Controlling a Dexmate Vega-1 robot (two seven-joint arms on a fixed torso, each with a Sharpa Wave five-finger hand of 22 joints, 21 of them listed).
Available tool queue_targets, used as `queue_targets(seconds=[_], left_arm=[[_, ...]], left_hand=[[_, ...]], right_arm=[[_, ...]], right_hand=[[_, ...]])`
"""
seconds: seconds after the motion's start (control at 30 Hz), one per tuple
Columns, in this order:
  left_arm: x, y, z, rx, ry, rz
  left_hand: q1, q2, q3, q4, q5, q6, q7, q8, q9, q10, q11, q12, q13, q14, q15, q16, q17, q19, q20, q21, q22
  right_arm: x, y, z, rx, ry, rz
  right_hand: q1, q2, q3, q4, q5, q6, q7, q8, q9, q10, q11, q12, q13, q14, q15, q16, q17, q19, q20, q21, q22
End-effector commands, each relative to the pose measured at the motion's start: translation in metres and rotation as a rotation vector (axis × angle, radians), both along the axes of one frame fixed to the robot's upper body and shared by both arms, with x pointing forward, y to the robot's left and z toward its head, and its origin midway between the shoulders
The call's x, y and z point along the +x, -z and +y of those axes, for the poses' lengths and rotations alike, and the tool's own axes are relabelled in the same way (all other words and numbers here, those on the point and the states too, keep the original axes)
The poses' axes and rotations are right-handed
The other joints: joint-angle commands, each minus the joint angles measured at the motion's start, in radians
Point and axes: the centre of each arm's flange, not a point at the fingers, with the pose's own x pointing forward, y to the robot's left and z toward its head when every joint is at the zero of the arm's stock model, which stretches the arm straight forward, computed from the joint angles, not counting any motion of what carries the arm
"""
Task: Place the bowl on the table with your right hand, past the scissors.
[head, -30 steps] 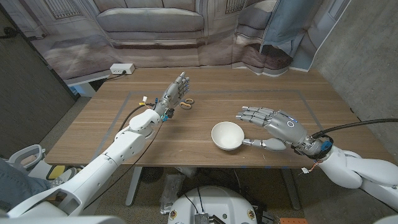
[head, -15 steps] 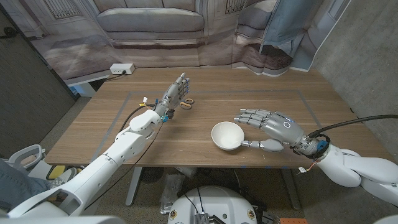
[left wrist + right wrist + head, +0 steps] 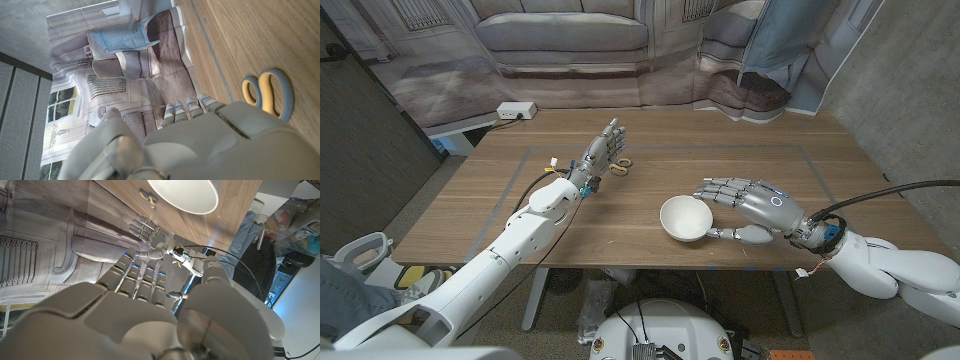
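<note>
Now bowl [image 3: 685, 218] on table (upright), right hand [image 3: 748, 207] beside

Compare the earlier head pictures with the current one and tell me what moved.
The right hand has drifted slightly toward the white round bowl, open beside it, its fingers spread above the rim, nothing grasped. The bowl, the yellow-and-blue-handled scissors, the left hand standing open next to them, and the wooden table have stayed as they were.
</note>
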Motion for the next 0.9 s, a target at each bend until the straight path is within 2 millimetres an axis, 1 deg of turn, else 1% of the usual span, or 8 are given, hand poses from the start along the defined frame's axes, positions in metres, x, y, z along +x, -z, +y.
queue_targets(seconds=[0.03,0.17,0.27,0.43,0.47,0.63,0.77,0.9], left_arm=[[0.0,0.003,0.001,-0.01,0.0,0.003],[0.001,0.005,0.002,-0.012,0.002,0.005],[0.0,0.006,0.002,-0.012,0.001,0.006],[0.0,0.007,0.002,-0.009,0.003,0.008],[-0.001,0.007,0.002,-0.008,0.002,0.007],[-0.002,0.008,0.003,-0.008,0.002,0.005],[-0.003,0.009,0.004,-0.01,0.002,0.006],[-0.003,0.011,0.006,-0.014,0.0,0.005]], left_hand=[[0.01,0.006,-0.004,0.002,-0.004,0.005,0.002,-0.002,0.004,-0.004,0.001,-0.002,0.005,-0.002,0.002,0.001,0.006,-0.005,-0.012,-0.003,0.002],[0.011,0.006,-0.005,0.002,-0.004,0.004,0.002,-0.003,0.004,-0.004,0.002,-0.002,0.005,-0.002,0.002,0.002,0.006,-0.005,-0.012,-0.003,0.002],[0.011,0.007,-0.005,0.002,-0.004,0.004,0.0,-0.003,0.004,-0.004,0.002,-0.002,0.005,-0.002,0.002,0.001,0.006,-0.005,-0.012,-0.003,0.002],[0.011,0.007,-0.006,0.002,-0.004,0.004,0.0,-0.003,0.004,-0.004,0.002,-0.002,0.005,-0.003,0.001,0.001,0.006,-0.005,-0.012,-0.003,0.002],[0.011,0.007,-0.007,0.002,-0.005,0.004,0.0,-0.003,0.004,-0.004,0.001,-0.002,0.005,-0.003,0.002,0.001,0.006,-0.005,-0.012,-0.003,0.002],[0.011,0.007,-0.008,0.002,-0.005,0.005,0.0,-0.002,0.004,-0.004,0.001,-0.002,0.005,-0.003,0.001,0.001,0.006,-0.005,-0.011,-0.003,0.002],[0.012,0.008,-0.008,0.002,-0.005,0.005,0.001,-0.002,0.004,-0.004,0.002,-0.002,0.005,-0.003,0.001,0.001,0.006,-0.005,-0.011,-0.003,0.002],[0.012,0.008,-0.009,0.002,-0.005,0.005,0.001,-0.002,0.004,-0.004,0.002,-0.002,0.005,-0.003,0.003,0.001,0.006,-0.005,-0.011,-0.003,0.002]], right_arm=[[0.003,0.001,0.003,-0.053,0.037,-0.001],[0.005,0.003,0.004,-0.066,0.042,0.0],[0.006,0.004,0.005,-0.078,0.052,-0.007],[0.006,0.007,0.007,-0.093,0.064,-0.02],[0.006,0.007,0.008,-0.097,0.066,-0.021],[0.007,0.009,0.01,-0.122,0.079,-0.022],[0.008,0.011,0.012,-0.132,0.091,-0.018],[0.008,0.013,0.013,-0.146,0.109,-0.027]], right_hand=[[0.025,-0.004,0.004,-0.01,0.009,-0.006,0.0,-0.001,0.004,-0.004,0.002,-0.002,0.003,-0.004,-0.058,-0.001,0.002,0.005,-0.061,-0.003,0.005],[0.04,-0.005,0.008,-0.012,0.01,-0.006,-0.002,-0.001,0.005,-0.005,-0.001,-0.003,0.004,-0.005,-0.059,-0.001,0.002,0.005,-0.061,-0.004,0.005],[0.061,-0.005,0.014,-0.014,0.012,-0.007,-0.014,-0.001,0.005,-0.011,-0.001,-0.006,0.004,-0.007,-0.059,-0.001,0.002,0.003,-0.06,-0.005,0.005],[0.097,-0.002,0.026,-0.016,0.014,-0.011,-0.026,-0.001,0.005,-0.017,-0.003,-0.008,0.004,-0.015,-0.061,-0.003,0.002,0.002,-0.061,-0.006,0.006],[0.106,0.0,0.029,-0.016,0.015,-0.013,-0.028,-0.002,0.006,-0.019,-0.008,-0.009,0.004,-0.015,-0.061,-0.003,0.002,-0.001,-0.061,-0.008,0.006],[0.148,0.008,0.044,-0.017,0.017,-0.02,-0.035,-0.003,0.006,-0.026,-0.011,-0.012,0.004,-0.019,-0.061,-0.003,0.002,-0.008,-0.062,-0.01,0.007],[0.172,0.013,0.053,-0.016,0.017,-0.022,-0.038,-0.003,0.006,-0.028,-0.012,-0.012,0.004,-0.027,-0.064,-0.005,0.002,-0.014,-0.063,-0.012,0.007],[0.206,0.023,0.066,-0.015,0.016,-0.026,-0.045,-0.004,0.007,-0.03,-0.018,-0.012,0.004,-0.038,-0.064,-0.007,0.003,-0.028,-0.065,-0.016,0.008]])
